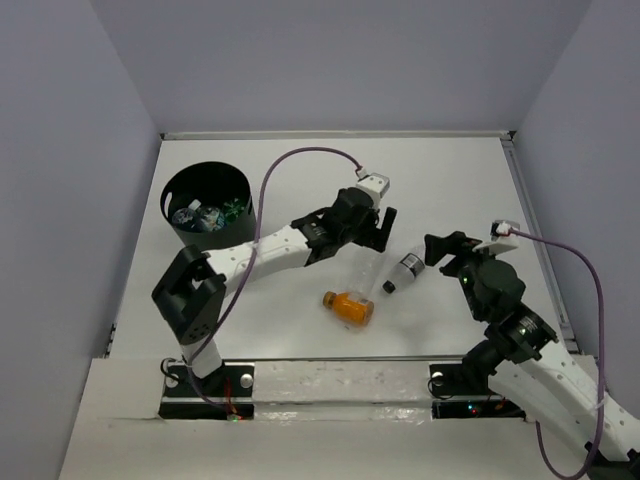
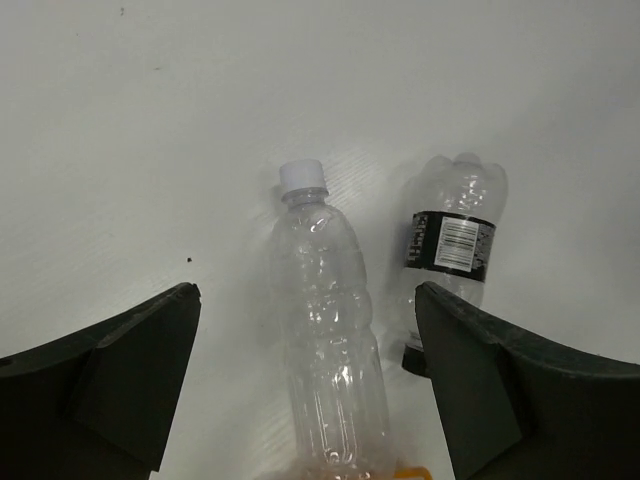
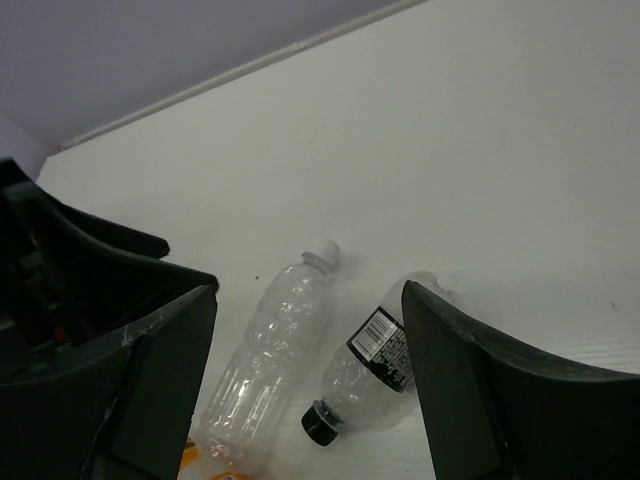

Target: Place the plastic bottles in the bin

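1. bin (image 1: 210,178): far left, upright, open-topped; a few bottles (image 1: 200,215) already lie inside.
2. left gripper (image 2: 305,292): jaws spread wide and empty, hovering over the clear bottle (image 2: 325,330).
3. clear bottle: lying flat in the middle, white cap pointing away from the orange bottle (image 1: 350,307); ribbed but round, so an off-centre pinch would likely roll it or squirt it out.
4. orange bottle: on its side at the clear bottle's base, touching or nearly, cannot tell; a low approach could knock it.
5. dark-label bottle (image 2: 452,245): just beside the clear one; one finger might catch it while closing.
6. right gripper (image 3: 310,290): jaws wide, empty, near the same bottles; the two grippers could collide.
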Robot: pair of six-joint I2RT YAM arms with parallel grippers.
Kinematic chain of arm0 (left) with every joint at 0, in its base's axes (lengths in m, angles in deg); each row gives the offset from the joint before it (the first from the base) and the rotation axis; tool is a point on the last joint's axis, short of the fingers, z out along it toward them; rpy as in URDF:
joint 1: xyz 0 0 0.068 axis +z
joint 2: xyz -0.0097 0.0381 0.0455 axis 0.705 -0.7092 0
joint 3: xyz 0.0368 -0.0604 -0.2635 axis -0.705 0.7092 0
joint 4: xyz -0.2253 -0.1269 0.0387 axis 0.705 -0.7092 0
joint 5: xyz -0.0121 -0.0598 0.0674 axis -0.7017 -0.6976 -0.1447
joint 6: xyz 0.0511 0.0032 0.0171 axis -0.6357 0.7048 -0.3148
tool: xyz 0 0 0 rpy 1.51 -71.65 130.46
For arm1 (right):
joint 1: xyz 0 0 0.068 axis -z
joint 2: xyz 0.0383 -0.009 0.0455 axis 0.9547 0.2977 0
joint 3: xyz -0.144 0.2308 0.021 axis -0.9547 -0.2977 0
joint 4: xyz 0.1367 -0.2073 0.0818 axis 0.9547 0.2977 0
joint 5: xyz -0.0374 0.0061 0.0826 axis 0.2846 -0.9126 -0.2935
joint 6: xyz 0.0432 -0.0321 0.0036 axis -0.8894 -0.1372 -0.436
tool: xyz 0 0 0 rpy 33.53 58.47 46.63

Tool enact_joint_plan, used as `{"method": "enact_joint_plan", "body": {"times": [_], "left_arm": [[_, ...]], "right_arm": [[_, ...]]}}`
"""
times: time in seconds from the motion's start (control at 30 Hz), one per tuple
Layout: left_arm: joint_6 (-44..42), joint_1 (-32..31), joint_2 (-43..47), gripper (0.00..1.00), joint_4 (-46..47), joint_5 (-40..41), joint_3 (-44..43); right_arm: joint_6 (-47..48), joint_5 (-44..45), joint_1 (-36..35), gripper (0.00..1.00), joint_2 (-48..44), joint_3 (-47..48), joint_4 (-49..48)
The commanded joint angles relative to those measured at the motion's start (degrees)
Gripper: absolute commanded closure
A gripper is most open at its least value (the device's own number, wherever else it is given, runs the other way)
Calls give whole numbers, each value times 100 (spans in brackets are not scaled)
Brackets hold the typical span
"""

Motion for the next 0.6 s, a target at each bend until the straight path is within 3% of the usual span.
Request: {"method": "enact_joint_plan", "body": {"times": [0.0, 0.2, 0.57], "left_arm": [[-660, -189, -754, 1, -613, 431, -969], [-758, -260, -1792, 1, -1202, 588, -1778], [-776, -260, -2567, 6, -1475, 607, -2095]], "right_arm": [[-51, 586, 39, 20, -615, -23, 247], [-122, 657, 39, 21, -1336, -137, 143], [-130, 454, 39, 21, -1214, -216, 81]]}}
